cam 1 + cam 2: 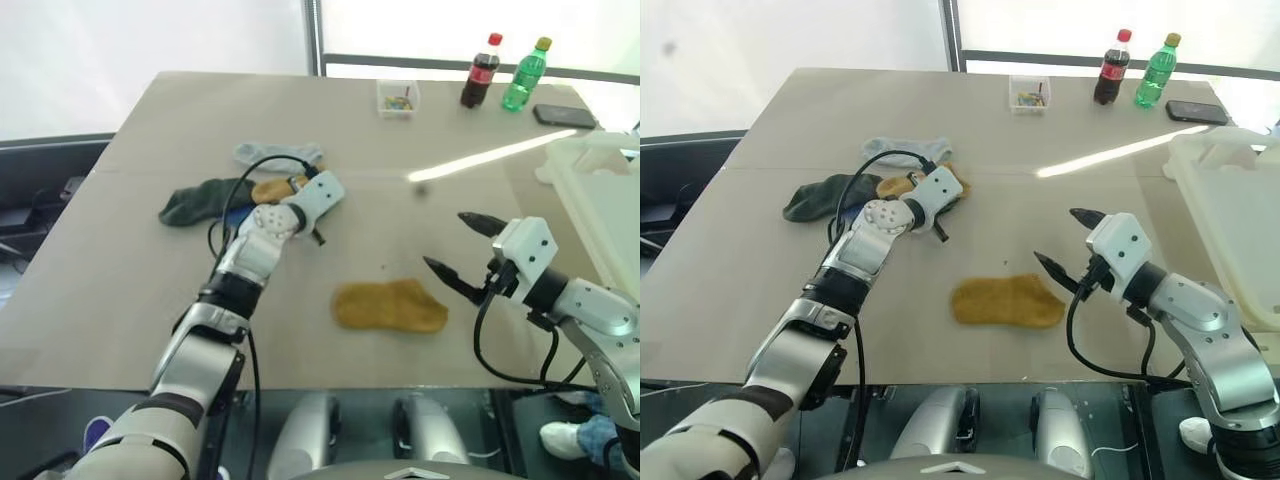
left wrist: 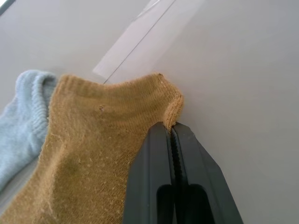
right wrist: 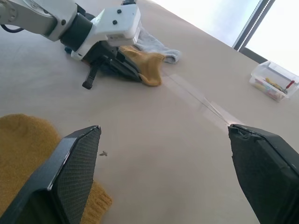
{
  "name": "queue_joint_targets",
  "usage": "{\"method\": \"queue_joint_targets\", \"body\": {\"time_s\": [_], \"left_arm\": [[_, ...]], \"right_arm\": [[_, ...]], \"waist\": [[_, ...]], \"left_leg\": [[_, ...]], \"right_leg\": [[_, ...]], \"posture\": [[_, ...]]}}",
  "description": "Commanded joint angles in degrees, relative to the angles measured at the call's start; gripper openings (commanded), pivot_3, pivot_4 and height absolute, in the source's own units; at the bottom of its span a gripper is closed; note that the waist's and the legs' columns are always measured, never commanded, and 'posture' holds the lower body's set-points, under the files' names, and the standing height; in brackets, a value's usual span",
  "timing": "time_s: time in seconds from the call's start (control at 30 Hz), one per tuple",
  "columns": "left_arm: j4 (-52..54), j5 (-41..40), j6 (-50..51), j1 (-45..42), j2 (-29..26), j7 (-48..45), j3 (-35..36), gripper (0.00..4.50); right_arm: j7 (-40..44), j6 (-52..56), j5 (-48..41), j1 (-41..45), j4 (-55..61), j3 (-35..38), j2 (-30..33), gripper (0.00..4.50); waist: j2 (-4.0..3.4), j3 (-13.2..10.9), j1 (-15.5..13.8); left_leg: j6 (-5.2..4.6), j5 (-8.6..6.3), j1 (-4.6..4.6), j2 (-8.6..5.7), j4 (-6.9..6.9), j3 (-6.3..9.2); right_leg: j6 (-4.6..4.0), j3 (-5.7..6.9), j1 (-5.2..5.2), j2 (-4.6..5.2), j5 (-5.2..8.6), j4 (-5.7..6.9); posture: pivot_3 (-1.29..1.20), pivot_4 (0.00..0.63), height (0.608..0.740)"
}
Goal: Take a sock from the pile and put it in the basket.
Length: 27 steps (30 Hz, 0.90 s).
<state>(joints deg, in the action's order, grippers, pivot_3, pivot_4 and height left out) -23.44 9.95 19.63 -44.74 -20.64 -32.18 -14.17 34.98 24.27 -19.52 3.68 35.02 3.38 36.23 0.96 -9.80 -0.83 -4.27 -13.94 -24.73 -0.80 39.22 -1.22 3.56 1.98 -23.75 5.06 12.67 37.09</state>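
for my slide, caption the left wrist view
Left gripper shut on the mustard sock, pale grey sock beside it.

A beige table [image 1: 150, 300] was seen carrying a pile [image 1: 235, 190] of socks, a lone yellow sock [image 1: 388, 306] nearer the front edge, a small clear box [image 1: 397, 98], two bottles [image 1: 503, 72], a phone [image 1: 563, 115] and a white basket [image 1: 1230, 215].

Left pincer [image 1: 952, 196] on mustard sock [image 1: 896, 184]
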Motion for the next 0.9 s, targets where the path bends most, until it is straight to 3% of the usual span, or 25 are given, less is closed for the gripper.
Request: {"method": "queue_joint_targets", "body": {"time_s": [0.03, 0.23, 0.37, 0.57, 0.77, 0.9], "left_arm": [[12.89, -4.98, 8.10, 2.21, 0.11, -3.99, 2.78, 0.06], [25.87, -11.65, 22.64, 5.91, 2.00, -6.35, 4.06, 0.06], [26.13, -11.89, 25.18, 6.38, 3.01, -3.43, 4.47, 0.06], [11.53, -7.28, 18.50, 4.07, 1.22, 5.54, 6.69, 0.06], [-7.34, -2.04, 2.38, -1.48, -4.69, 7.61, 4.17, 0.06], [-16.62, -3.64, -6.74, -7.81, -5.20, 5.42, 5.93, 0.06]], "right_arm": [[0.84, -1.78, -0.24, 0.32, 0.70, 1.67, 0.50, 4.50], [1.90, -2.47, -0.15, 0.66, -0.41, 1.19, 0.44, 4.50], [2.38, -2.77, -0.05, 0.96, -0.93, 1.09, 0.37, 4.50], [2.49, -2.68, 0.31, 1.41, -0.93, 0.45, 0.26, 4.50], [2.60, -2.80, 0.47, 1.60, -1.15, 0.40, 0.36, 4.50], [2.98, -3.05, 0.68, 2.07, -1.42, 0.22, 0.54, 4.50]], "waist": [[0.00, 0.00, -0.02], [-0.01, 0.00, -0.11], [-0.01, 0.01, -0.01], [-0.01, 0.01, 0.05], [-0.02, 0.02, 0.06], [-0.01, 0.01, 0.00]], "left_leg": [[0.01, 0.00, -0.01, 0.00, 0.00, 0.00], [0.11, 0.07, 0.02, 0.00, 0.00, 0.01], [0.05, 0.04, 0.02, -0.01, 0.01, 0.01], [-0.03, -0.01, 0.11, -0.01, 0.02, 0.00], [-0.04, -0.02, 0.24, 0.00, 0.02, -0.08], [-0.05, -0.03, 0.23, -0.02, 0.04, -0.08]], "right_leg": [[0.00, 0.00, 0.00, 0.01, 0.00, 0.00], [0.00, -0.02, 0.02, 0.00, 0.00, 0.01], [0.00, -0.04, 0.02, -0.02, 0.00, 0.01], [0.00, -0.08, 0.02, -0.05, 0.00, 0.11], [-0.01, -0.16, 0.02, -0.05, 0.01, 0.28], [-0.01, -0.15, 0.01, -0.04, 0.01, 0.31]], "posture": [[0.00, 0.150, 0.729], [0.00, 0.150, 0.729], [0.00, 0.150, 0.729], [0.00, 0.150, 0.729], [0.00, 0.150, 0.729], [0.00, 0.150, 0.729]]}}
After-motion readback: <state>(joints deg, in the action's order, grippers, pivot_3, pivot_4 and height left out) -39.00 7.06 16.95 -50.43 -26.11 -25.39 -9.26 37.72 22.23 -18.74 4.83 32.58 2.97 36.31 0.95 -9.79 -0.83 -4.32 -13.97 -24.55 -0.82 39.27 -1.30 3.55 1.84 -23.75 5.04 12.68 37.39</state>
